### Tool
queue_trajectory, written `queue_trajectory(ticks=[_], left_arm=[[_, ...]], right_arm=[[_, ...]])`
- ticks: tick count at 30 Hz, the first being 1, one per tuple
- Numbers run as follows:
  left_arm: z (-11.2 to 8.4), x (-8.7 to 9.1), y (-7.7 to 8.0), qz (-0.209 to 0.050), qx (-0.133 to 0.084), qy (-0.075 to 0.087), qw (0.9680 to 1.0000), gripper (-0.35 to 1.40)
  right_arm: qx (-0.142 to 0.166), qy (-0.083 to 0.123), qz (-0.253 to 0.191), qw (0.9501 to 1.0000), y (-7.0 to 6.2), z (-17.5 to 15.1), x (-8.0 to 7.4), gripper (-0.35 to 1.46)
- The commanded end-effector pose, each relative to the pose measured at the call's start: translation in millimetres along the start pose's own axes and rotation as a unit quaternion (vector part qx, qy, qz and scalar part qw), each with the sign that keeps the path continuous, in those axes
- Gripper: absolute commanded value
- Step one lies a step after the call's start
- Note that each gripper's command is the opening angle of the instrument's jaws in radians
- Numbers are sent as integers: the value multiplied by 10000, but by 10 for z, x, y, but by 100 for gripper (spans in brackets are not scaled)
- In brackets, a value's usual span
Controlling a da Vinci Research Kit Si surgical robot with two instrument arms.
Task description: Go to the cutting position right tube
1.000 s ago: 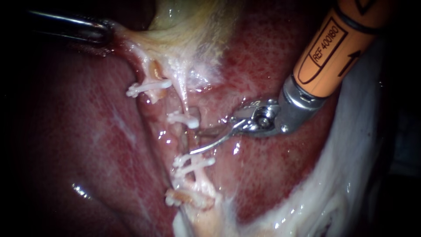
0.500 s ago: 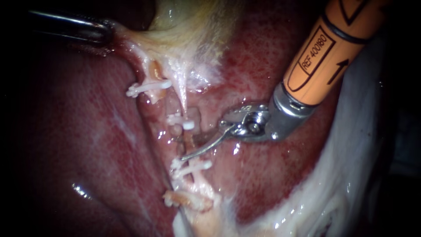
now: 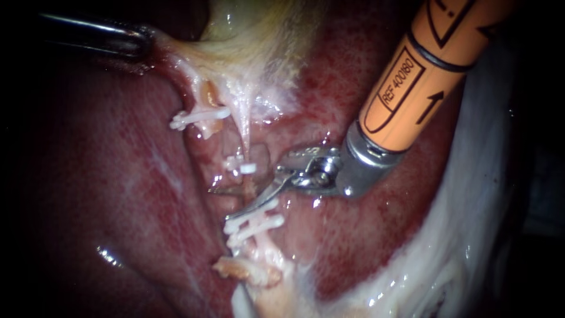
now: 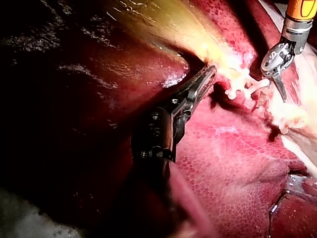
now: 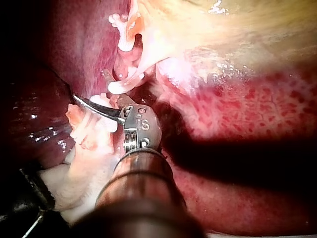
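Straddling the thin tan right tube (image 3: 252,187) between white plastic clips (image 3: 259,222), the orange-shafted right instrument (image 3: 229,200) holds its curved jaws apart (the tube lies in the gap). At far left, the dark steel left instrument (image 3: 144,44) clamps the pale yellow gallbladder (image 3: 247,35).

Liver (image 3: 118,194), gallbladder (image 3: 253,35) are glistening wet | clips (image 3: 254,224) are showing white matt plastic | right instrument (image 3: 228,201) is gleaming polished metal | left instrument (image 3: 138,44) is shining dark metal
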Motion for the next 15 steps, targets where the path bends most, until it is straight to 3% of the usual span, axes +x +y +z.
queue_trajectory(ticks=[1, 15], left_arm=[[0, 0, 0, -1, 0, 0, 10000, -35], [1, 0, 0, 0, 2, 1, 10000, -35]], right_arm=[[1, 14, -26, 10000, 0, 1, 1, 121], [80, 139, -187, 9997, 4, 19, 11, 116]])
